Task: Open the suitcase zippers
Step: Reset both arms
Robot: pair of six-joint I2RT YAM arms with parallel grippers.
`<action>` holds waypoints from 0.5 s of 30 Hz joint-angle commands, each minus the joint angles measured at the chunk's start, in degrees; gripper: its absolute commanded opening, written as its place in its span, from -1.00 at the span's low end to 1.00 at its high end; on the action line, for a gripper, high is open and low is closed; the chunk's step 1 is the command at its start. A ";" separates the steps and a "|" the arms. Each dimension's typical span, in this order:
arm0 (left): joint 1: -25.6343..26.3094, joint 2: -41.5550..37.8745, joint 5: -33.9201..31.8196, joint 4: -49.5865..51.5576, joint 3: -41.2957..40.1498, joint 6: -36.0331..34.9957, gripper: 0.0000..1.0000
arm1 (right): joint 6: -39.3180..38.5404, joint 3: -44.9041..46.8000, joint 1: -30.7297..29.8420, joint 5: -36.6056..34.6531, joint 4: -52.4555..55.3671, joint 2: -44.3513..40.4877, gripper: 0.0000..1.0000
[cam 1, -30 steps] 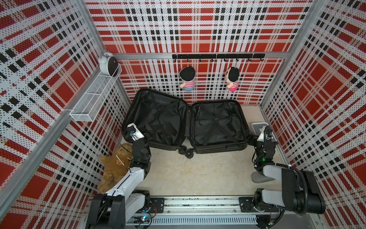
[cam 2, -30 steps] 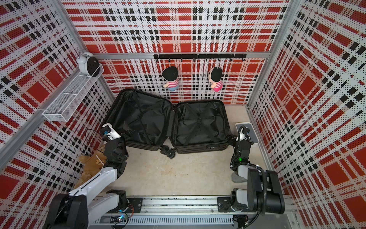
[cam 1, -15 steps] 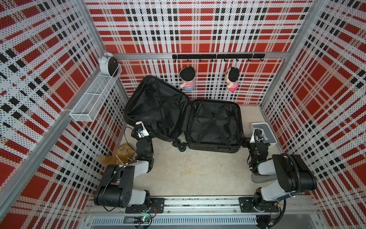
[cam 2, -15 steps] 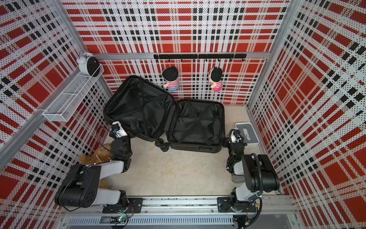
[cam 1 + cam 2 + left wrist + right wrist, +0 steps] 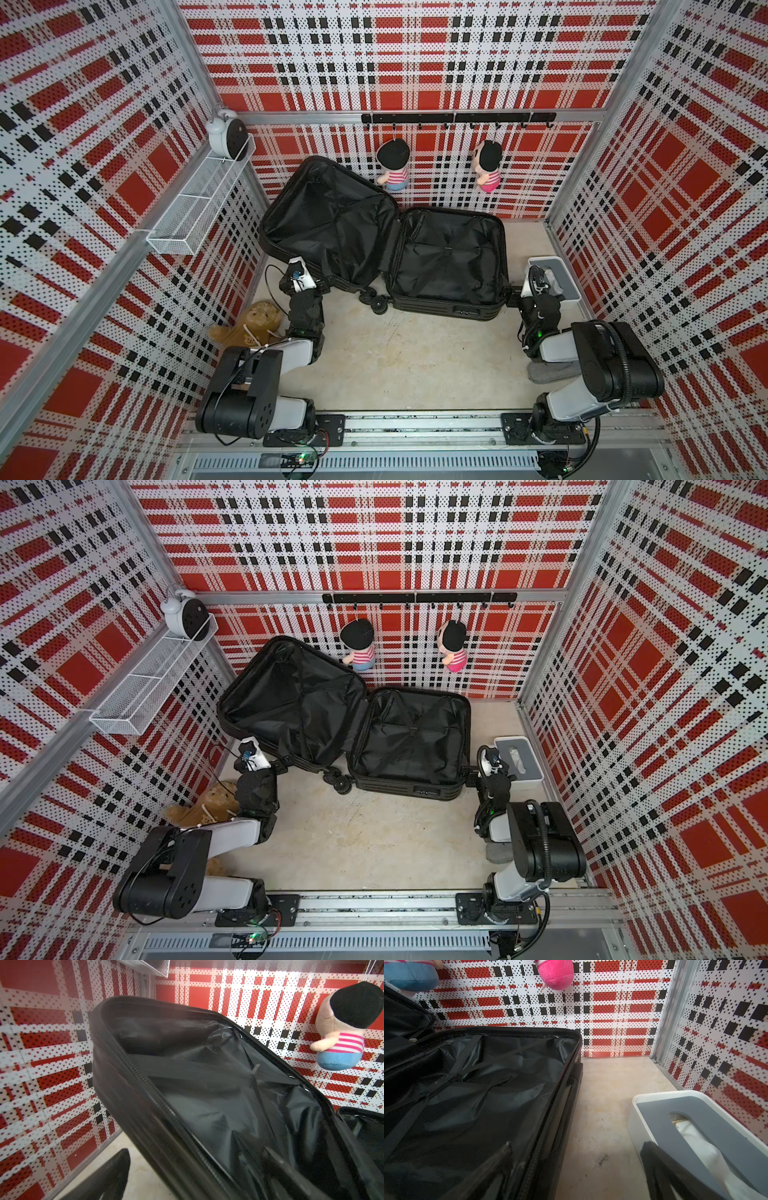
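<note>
The black suitcase [image 5: 449,257] [image 5: 411,737] lies spread open, black lining showing. Its right half rests flat on the floor; its left half [image 5: 332,224] stands tilted up toward the back wall. The zippers' track [image 5: 149,1088] [image 5: 544,1136] runs bare along each half's rim; I see no pulls. My left gripper [image 5: 326,287] [image 5: 282,766] [image 5: 193,1174] is open and straddles the raised half's near rim. My right gripper [image 5: 515,291] [image 5: 469,775] [image 5: 575,1165] is open at the flat half's near right corner, one finger over the lining, the other by the tissue box.
A white-grey tissue box [image 5: 557,274] [image 5: 695,1109] sits right of the case by the wall. A brown plush bear [image 5: 249,324] lies beside the left arm, a grey cloth [image 5: 548,372] under the right arm. Two dolls [image 5: 395,166] hang behind; wire shelf [image 5: 199,208] on the left wall.
Over the last second the case's left half has tipped up from lying flat, and the whole case has slid slightly left. Both grippers have lowered slightly, staying near the case. Jaws stayed open.
</note>
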State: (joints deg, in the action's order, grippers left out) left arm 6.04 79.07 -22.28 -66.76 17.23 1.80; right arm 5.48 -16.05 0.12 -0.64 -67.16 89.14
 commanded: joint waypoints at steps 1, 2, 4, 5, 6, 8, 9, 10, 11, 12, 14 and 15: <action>-0.99 0.60 -1.49 -1.53 -4.84 -0.81 0.96 | -1.52 -0.64 -0.12 -0.32 1.15 0.76 0.99; -0.74 0.08 -0.56 -2.59 -5.72 -1.32 0.97 | -1.52 -0.72 -0.12 -0.32 1.17 0.77 0.99; -0.50 -0.73 1.46 -3.20 -6.76 -2.20 0.96 | -1.52 -0.71 -0.12 -0.32 1.17 0.78 0.99; -0.50 -0.71 3.00 -6.25 -8.30 -3.67 0.96 | -1.59 -0.72 -0.12 -0.32 1.25 0.78 0.99; -1.36 0.23 4.95 -10.83 -10.34 -2.70 0.96 | -1.53 -0.73 -0.12 -0.32 1.24 0.79 0.99; -3.52 5.84 9.58 -21.71 -11.78 -1.56 0.96 | -1.61 -0.69 -0.12 -0.32 1.21 0.81 0.99; -3.84 8.00 10.33 -23.34 -11.73 -1.61 0.96 | -1.61 -0.71 -0.13 -0.32 1.23 0.85 0.99; -4.06 10.61 11.80 -25.01 -11.69 -1.80 0.96 | -1.61 -0.72 -0.12 -0.32 1.26 0.81 0.99; -4.03 12.83 12.55 -28.76 -11.77 -2.12 0.96 | -1.60 -0.70 -0.12 -0.32 1.23 0.74 0.99; -3.77 11.91 11.48 -26.39 -11.64 -2.18 0.97 | -1.61 -0.74 -0.12 -0.29 1.24 0.79 0.99; -3.70 9.86 11.17 -21.87 -11.03 -2.15 0.96 | -1.59 -0.78 -0.12 -0.32 1.26 0.78 0.99; -3.57 10.72 11.74 -22.74 -10.61 -2.39 0.96 | -1.60 -0.80 -0.12 -0.32 1.29 0.83 0.99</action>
State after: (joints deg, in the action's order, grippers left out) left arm 2.39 90.21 -12.93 -86.02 5.76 0.54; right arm 5.15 -16.08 0.12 -0.67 -66.26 89.14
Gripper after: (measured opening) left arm 0.983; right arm 0.995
